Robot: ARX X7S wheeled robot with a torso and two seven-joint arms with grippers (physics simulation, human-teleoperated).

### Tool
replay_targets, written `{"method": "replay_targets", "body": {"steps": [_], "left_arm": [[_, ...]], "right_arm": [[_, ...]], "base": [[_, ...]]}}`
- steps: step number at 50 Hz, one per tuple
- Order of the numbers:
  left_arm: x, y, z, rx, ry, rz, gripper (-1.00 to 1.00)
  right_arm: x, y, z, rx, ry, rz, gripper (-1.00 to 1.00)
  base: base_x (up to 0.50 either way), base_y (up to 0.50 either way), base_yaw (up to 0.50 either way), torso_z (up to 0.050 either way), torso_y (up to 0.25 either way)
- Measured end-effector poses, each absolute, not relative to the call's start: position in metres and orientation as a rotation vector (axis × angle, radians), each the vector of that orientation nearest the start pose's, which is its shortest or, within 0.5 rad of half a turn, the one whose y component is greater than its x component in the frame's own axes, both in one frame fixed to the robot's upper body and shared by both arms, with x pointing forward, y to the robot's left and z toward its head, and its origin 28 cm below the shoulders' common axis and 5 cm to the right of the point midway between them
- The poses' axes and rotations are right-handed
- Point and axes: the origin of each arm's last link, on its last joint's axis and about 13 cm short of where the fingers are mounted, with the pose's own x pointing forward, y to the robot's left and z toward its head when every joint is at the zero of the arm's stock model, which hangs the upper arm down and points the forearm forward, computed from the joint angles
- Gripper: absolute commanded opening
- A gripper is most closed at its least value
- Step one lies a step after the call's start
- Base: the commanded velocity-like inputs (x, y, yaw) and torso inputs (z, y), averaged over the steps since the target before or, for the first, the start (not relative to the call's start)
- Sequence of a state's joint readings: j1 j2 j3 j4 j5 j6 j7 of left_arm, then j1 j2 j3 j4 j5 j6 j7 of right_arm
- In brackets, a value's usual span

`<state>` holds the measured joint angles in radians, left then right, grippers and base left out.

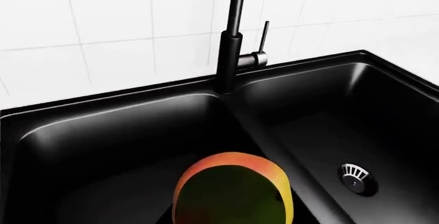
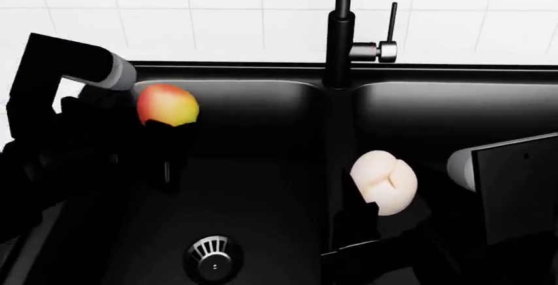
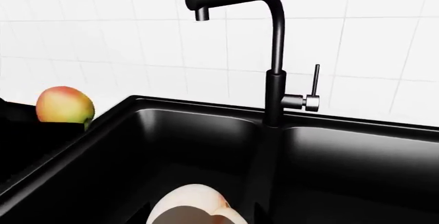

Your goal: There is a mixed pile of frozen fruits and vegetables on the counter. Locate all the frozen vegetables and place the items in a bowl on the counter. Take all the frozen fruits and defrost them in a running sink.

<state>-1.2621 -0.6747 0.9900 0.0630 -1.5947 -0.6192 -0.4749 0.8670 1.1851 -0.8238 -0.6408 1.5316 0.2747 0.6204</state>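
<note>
Black sink (image 2: pixel 261 134); both fruits aloft

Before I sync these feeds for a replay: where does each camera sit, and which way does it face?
Head: above the sink, looking down into it; dark left gripper carries the mango, right gripper the cream fruit.
Left wrist: on the left arm over the sink, facing the faucet and tiled wall; the mango fills the foreground, no gripper clearly visible.
Right wrist: on the right arm, facing the same faucet; cream fruit close.
Shared: all show the faucet; mango appears in all three.
</note>
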Motion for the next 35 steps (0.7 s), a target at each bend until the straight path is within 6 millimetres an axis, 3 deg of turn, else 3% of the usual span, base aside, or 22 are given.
{"method": "replay_targets", "body": {"steps": [17, 35], "left_arm": [[0.362, 0.182, 0.210, -0.035, 0.469, -0.535, -1.00], [0.383, 0.175, 0.165, -0.001, 0.605, -0.512, -1.00]], "right_arm": [[0.196, -0.153, 0.223, 0.044, 0.127, 0.324, -1.00], [0.193, -0.155, 0.216, 0.066, 0.133, 0.317, -1.00]], "base": [[0.00, 0.00, 0.00, 0.000, 0.001], [0.00, 0.00, 0.00, 0.000, 0.001]]}}
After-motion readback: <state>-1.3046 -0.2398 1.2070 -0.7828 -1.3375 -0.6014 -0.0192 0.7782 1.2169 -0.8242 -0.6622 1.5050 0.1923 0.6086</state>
